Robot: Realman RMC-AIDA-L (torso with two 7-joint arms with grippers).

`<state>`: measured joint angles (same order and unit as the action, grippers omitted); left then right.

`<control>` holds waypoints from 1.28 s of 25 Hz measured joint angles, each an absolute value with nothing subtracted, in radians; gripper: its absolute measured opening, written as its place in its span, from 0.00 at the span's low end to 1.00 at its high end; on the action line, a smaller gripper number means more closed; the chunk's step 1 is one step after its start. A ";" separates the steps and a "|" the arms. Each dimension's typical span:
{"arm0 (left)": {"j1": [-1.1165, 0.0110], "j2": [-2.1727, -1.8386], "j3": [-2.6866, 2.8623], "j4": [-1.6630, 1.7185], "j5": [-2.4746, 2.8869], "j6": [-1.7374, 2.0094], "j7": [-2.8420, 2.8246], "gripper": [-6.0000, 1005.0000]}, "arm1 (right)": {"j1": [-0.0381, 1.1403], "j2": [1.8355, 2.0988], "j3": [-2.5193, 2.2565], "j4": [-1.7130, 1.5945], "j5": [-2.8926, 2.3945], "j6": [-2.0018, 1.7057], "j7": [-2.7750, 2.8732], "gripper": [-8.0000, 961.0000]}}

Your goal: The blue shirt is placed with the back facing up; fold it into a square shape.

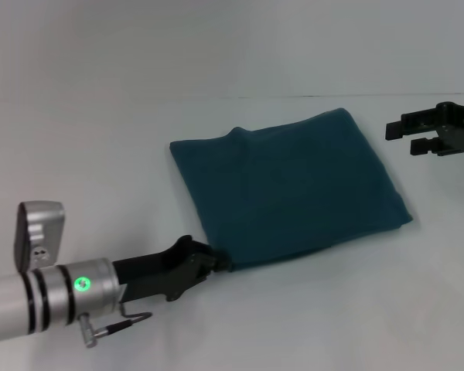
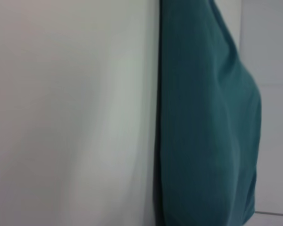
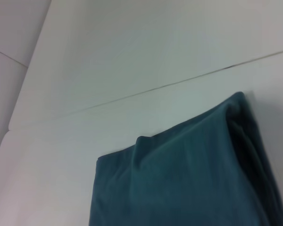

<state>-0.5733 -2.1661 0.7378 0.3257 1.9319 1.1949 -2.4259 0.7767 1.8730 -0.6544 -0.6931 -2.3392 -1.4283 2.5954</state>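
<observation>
The blue shirt (image 1: pixel 294 185) lies on the white table (image 1: pixel 100 154) folded into a rough square, its plain side up. No lettering shows. My left gripper (image 1: pixel 219 261) reaches in low from the near left and touches the shirt's nearest corner. In the left wrist view the blue shirt (image 2: pixel 207 127) shows edge-on against the table. My right gripper (image 1: pixel 402 137) hovers open to the right of the shirt's far right corner, apart from it and holding nothing. The right wrist view looks along the blue shirt (image 3: pixel 188 179) from that side.
The white table stretches bare around the shirt, and a thin seam (image 1: pixel 356 96) runs across it just behind the cloth. My left arm's silver wrist (image 1: pixel 54 297) crosses the near left part of the table.
</observation>
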 joint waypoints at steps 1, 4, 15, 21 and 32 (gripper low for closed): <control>-0.557 -2.164 0.738 0.343 1.935 1.208 -2.429 0.04 | 0.776 1.873 -0.653 -0.690 -2.339 -1.429 2.595 0.75; -0.508 -2.152 0.736 0.405 1.940 1.251 -2.454 0.04 | 0.774 1.873 -0.651 -0.685 -2.339 -1.429 2.594 0.75; -0.488 -2.112 0.665 0.460 2.065 1.311 -2.510 0.05 | 0.765 1.877 -0.649 -0.684 -2.339 -1.440 2.594 0.76; -0.490 -2.101 0.651 0.490 2.100 1.360 -2.471 0.06 | 0.763 1.881 -0.648 -0.680 -2.339 -1.443 2.586 0.76; -0.419 -2.069 0.509 0.685 2.139 1.512 -2.392 0.35 | 0.762 1.881 -0.657 -0.664 -2.340 -1.479 2.499 0.76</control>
